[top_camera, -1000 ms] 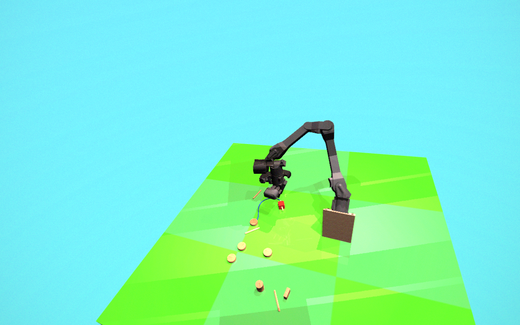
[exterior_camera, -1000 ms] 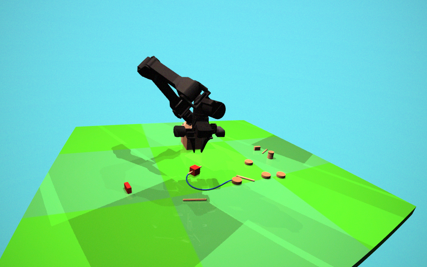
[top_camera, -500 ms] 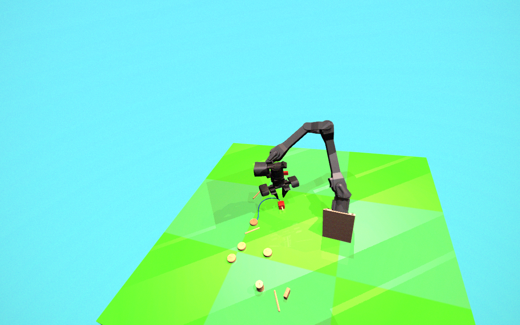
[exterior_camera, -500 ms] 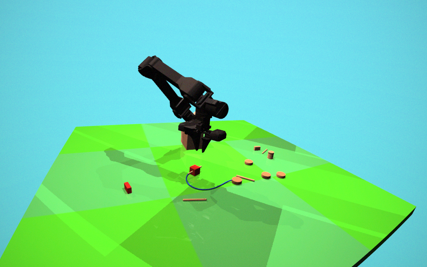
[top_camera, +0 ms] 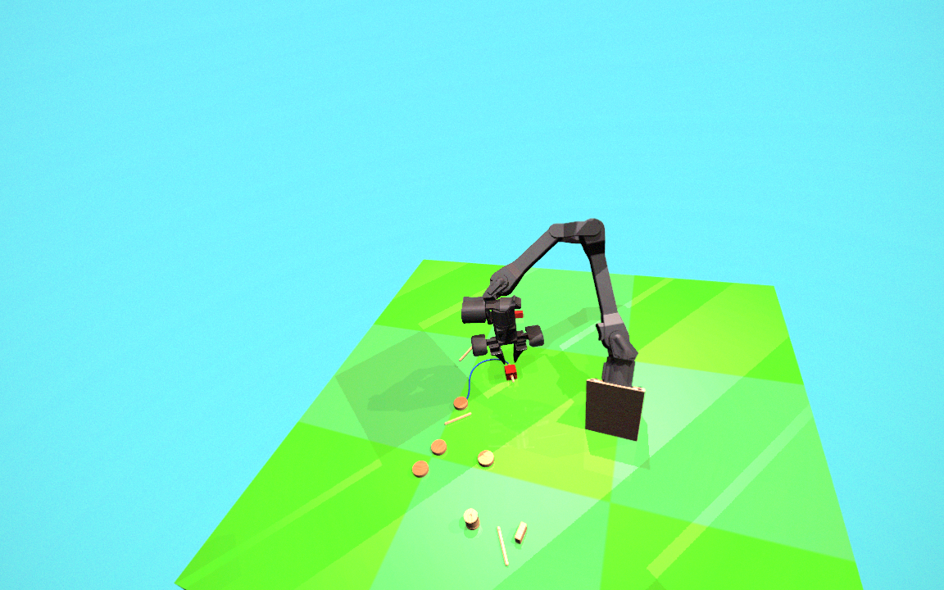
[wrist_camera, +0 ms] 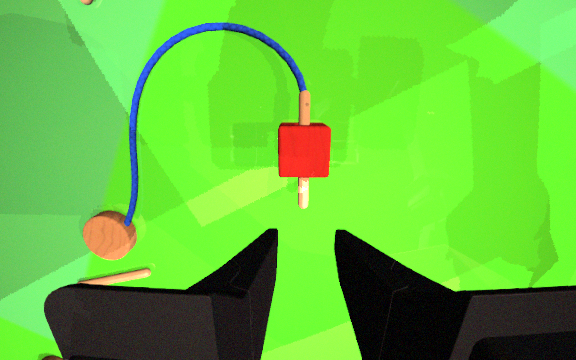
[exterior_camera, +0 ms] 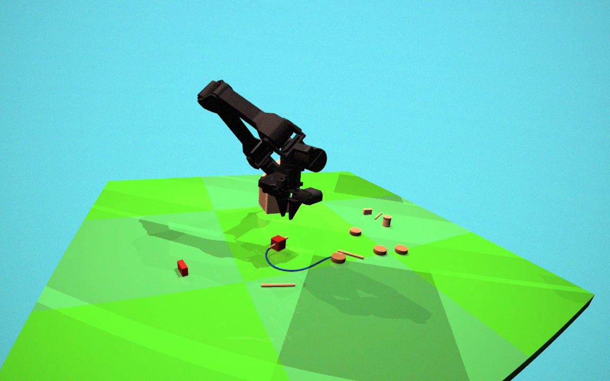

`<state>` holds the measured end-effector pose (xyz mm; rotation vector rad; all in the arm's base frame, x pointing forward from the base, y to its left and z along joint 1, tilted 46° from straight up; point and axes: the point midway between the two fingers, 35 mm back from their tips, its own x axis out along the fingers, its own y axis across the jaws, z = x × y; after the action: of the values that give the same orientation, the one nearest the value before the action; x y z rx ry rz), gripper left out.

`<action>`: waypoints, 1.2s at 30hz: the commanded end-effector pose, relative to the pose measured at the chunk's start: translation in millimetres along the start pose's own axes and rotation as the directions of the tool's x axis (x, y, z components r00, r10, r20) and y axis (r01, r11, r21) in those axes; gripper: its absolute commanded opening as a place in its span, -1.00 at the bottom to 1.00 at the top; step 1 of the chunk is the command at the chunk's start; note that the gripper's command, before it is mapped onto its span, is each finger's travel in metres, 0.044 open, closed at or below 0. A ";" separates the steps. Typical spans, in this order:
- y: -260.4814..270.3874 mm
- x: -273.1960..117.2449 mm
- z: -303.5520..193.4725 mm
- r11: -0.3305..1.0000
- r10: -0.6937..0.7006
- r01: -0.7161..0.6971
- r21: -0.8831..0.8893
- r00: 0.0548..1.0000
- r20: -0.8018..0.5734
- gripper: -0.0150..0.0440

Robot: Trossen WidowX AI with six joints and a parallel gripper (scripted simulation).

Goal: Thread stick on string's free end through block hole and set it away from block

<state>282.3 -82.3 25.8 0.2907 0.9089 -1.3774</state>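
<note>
The thin wooden stick [top_camera: 512, 378] [exterior_camera: 286, 238] [wrist_camera: 304, 192] runs through the red block [top_camera: 510, 372] [exterior_camera: 277, 243] [wrist_camera: 304, 151], an end showing on each of two opposite sides. In the wrist view its long axis runs straight up and down the frame, the free end pointing down toward the gripper [top_camera: 510, 358] [exterior_camera: 286, 217] [wrist_camera: 306, 231], the string end pointing up. The stick is slim, pale tan and round-ended, with a small dark dot near the string. The blue string [top_camera: 469, 378] [exterior_camera: 291, 270] [wrist_camera: 134, 117] bows round to the round wooden button [top_camera: 460, 402] [exterior_camera: 338, 257] [wrist_camera: 110, 235], wholly outside the block. The gripper's jaws stand partly open, apart from the stick and block, with nothing between them.
</note>
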 end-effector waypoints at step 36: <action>-0.9 64.5 -1.2 1.000 -0.003 0.003 -0.005 1.000 -0.001 -0.08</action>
<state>278.9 -124.0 -15.7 0.2961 0.9108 -1.3764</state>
